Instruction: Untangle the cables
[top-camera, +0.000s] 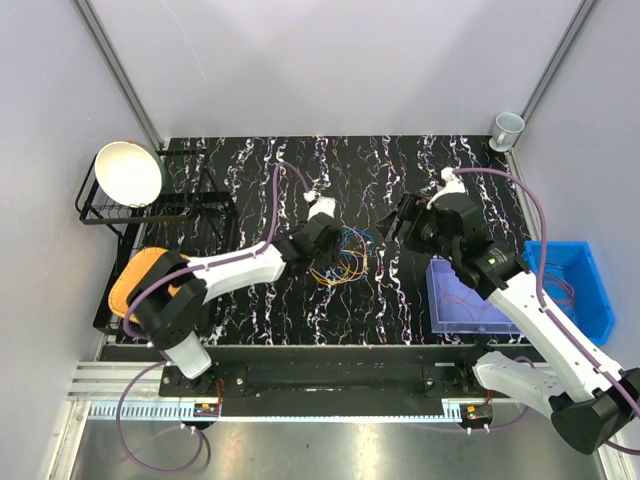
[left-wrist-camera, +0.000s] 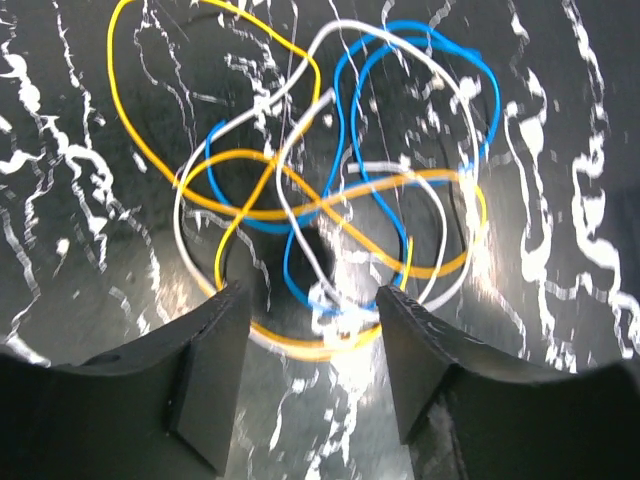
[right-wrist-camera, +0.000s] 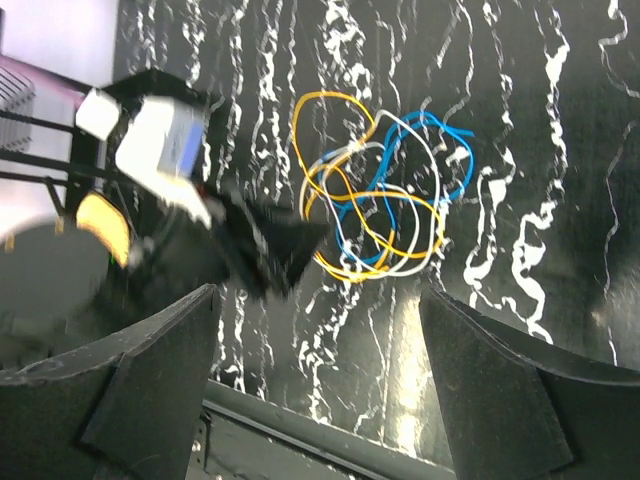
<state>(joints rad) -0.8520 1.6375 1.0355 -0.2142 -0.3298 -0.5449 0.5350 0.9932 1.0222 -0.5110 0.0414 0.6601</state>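
Note:
The cables (top-camera: 341, 256) are a loose bunch of thin orange, yellow, blue and white wires, looped together on the black marbled table. My left gripper (top-camera: 328, 248) is open at the bunch's left edge. In the left wrist view the cables (left-wrist-camera: 330, 190) lie just ahead of the gripper (left-wrist-camera: 312, 300), and one orange loop runs across the gap between the fingertips (left-wrist-camera: 228, 320). My right gripper (top-camera: 396, 226) is open and empty, to the right of the bunch and apart from it. In the right wrist view the cables (right-wrist-camera: 380, 200) lie well beyond the right gripper (right-wrist-camera: 318, 310), with the left gripper (right-wrist-camera: 275, 245) beside them.
A black wire rack (top-camera: 190, 205) with a white bowl (top-camera: 128, 172) stands at the back left, with an orange pad (top-camera: 133, 278) in front of it. A blue bin (top-camera: 578, 290) and a violet tray (top-camera: 455, 300) are at the right. A cup (top-camera: 507, 127) stands at the far right corner.

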